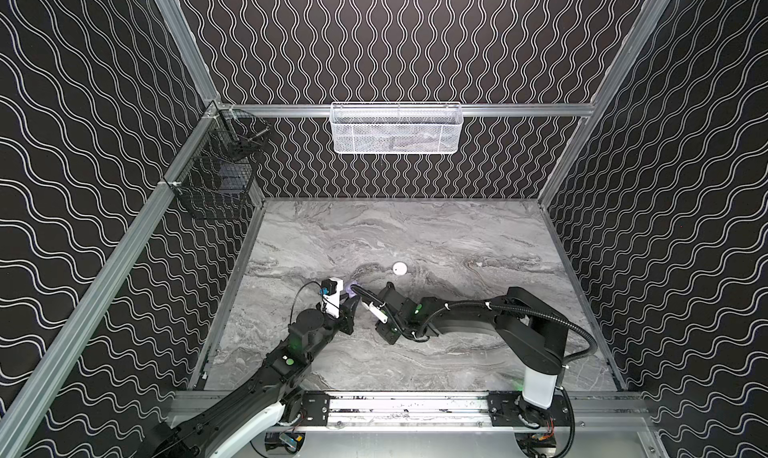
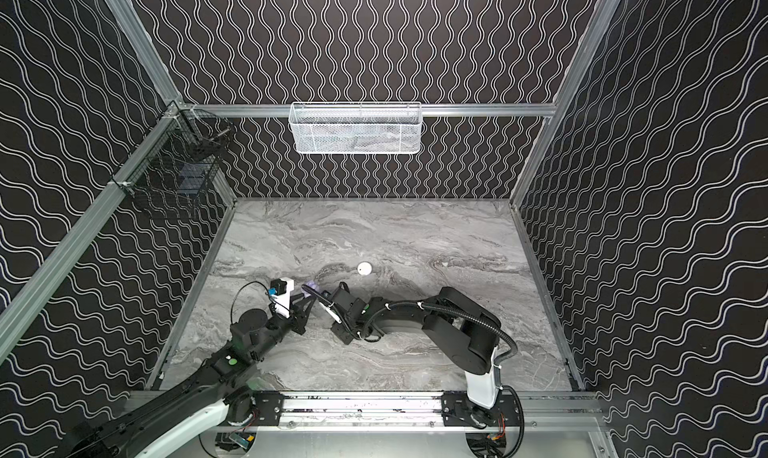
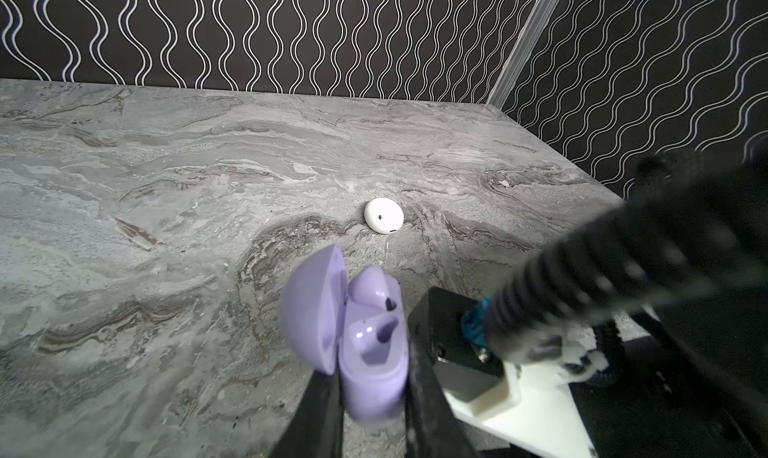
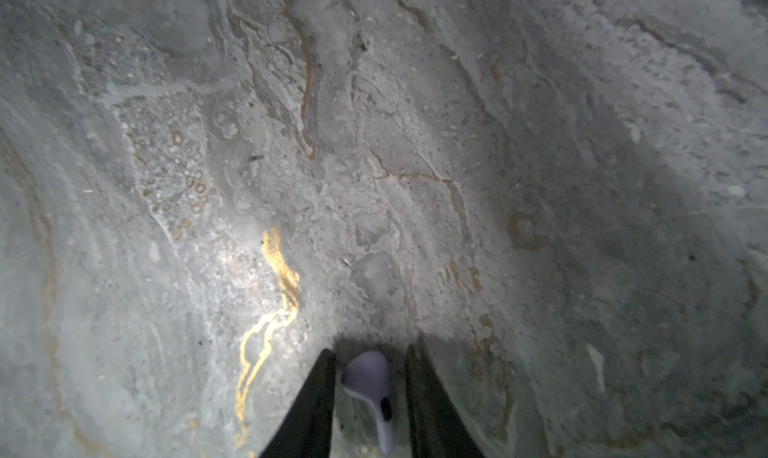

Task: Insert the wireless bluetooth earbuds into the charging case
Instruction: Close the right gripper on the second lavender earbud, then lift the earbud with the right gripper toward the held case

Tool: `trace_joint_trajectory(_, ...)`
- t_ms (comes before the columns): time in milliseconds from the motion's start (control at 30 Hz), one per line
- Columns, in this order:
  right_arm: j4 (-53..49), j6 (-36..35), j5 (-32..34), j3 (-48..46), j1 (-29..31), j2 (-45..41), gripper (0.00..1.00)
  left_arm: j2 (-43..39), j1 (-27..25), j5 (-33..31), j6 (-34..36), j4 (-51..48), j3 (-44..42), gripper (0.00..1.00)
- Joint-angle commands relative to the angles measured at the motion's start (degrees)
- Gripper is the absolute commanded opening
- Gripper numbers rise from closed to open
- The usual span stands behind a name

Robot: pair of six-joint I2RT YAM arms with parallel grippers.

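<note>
1. We find the left claw (image 3: 368, 366) clamped on the lavender case (image 3: 353, 335), with one black finger on each side of its base.
2. The lid of the lavender case stands open, swung to one side. One seated earbud (image 3: 372, 283) rests in the base with its round head showing. The socket next to it is too blurred for us to judge.
3. The right claw (image 4: 370, 350) stands narrow above the desk (image 4: 374, 144). A loose earbud (image 4: 368, 377), also lavender, lies between its fingers, with the head toward the fingertips and the stem pointing back toward the wrist. Thin gaps show on both sides, so we cannot tell whether the fingers press it.
4. In both top views the two claws come together left of the desk's middle, and the right arm reaches just beside the lavender case (image 1: 353, 287) (image 2: 311, 288).
5. The white case (image 1: 399, 268) (image 2: 364, 268) (image 3: 383, 216) lies closed on the desk, nearer the back wall and apart from both claws.
6. A white mesh basket (image 1: 397, 127) hangs on the rear rail, and a black wire basket (image 1: 216, 185) hangs on the left rail.
</note>
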Motion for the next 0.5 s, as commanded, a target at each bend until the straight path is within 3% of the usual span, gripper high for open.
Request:
trace_joint_trajectory(0,-1.1,-0.7,0.3,0.3,-0.1,0.2,0.31,0.1,0.2,0.5,-0.2,2.0,-0.1,0.00)
trace_joint_trajectory(467,-2.0,-0.7,0.3,0.6,-0.1,0.2,0.26,0.0,0.4,0.6,-0.3,1.9,-0.1,0.00)
